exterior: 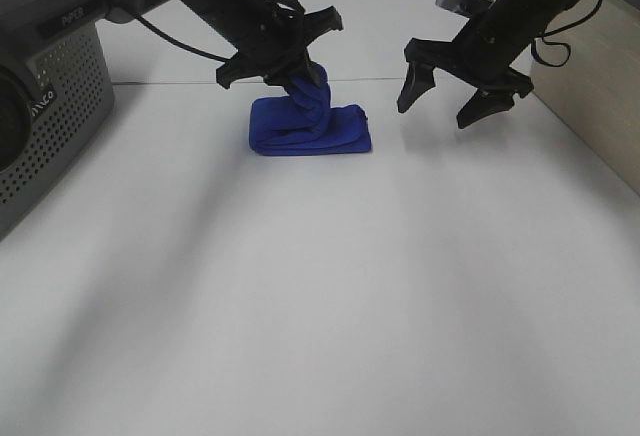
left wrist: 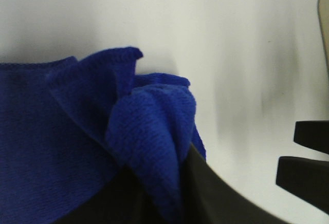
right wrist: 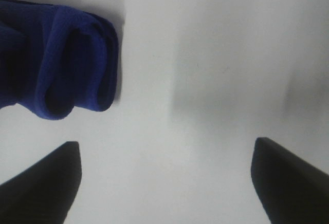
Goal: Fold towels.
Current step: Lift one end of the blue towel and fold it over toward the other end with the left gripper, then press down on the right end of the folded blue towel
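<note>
Fingers [left wrist: 221, 203] of the left gripper [exterior: 290, 71] are clenched on the towel [exterior: 310, 134], bunched upward; the right gripper [exterior: 447, 96] is held spread, empty, off its right end.

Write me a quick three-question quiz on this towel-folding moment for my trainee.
1. True or false: the right pincer holds a corner of the blue towel.
2. What grips the bunch of towel that stands up off the table? A. the left pincer B. the right pincer C. nothing
3. Fill in: the right pincer's jaws stand ____ over bare table beside the towel.
Key: 1 false; 2 A; 3 open.
</note>
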You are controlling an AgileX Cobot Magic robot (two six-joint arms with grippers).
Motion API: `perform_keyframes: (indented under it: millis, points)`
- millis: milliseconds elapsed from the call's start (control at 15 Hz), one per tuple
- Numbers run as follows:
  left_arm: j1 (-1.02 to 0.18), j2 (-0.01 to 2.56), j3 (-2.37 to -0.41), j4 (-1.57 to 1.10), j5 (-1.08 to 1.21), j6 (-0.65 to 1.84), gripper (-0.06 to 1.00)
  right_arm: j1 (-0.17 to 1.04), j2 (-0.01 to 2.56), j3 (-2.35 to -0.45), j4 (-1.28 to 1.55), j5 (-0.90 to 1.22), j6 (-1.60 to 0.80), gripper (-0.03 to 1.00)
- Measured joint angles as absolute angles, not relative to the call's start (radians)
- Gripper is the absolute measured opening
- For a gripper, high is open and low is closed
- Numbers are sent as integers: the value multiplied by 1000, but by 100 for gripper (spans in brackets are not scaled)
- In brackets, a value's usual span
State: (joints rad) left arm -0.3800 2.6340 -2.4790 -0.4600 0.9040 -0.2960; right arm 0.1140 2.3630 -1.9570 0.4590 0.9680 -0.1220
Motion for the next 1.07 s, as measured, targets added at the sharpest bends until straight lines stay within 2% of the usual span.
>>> perform_keyframes:
  millis: [67,133,200,267,533,800,1067]
  points:
    - [-387,2650,-2479,-538,885,-290,36,114,2363,-1957,462,973,-122,84]
    - [-391,2655,-2479,-585,885,-265,49,114,2363,-1957,462,977,-122,84]
    - [-391,2658,-2479,-629,882,-236,58,114,2363,-1957,463,987,-122,84]
    - [-392,2659,-2479,-662,870,-216,63,114,2363,-1957,467,994,-122,84]
    - [-384,2623,-2490,-701,787,-176,66,114,2346,-1957,492,1017,-122,84]
    - [-320,2540,-2513,-697,787,-64,66,114,2267,-1957,531,1006,-131,84]
    - [-211,2484,-2513,-663,836,-35,66,114,2292,-1957,983,999,-385,84]
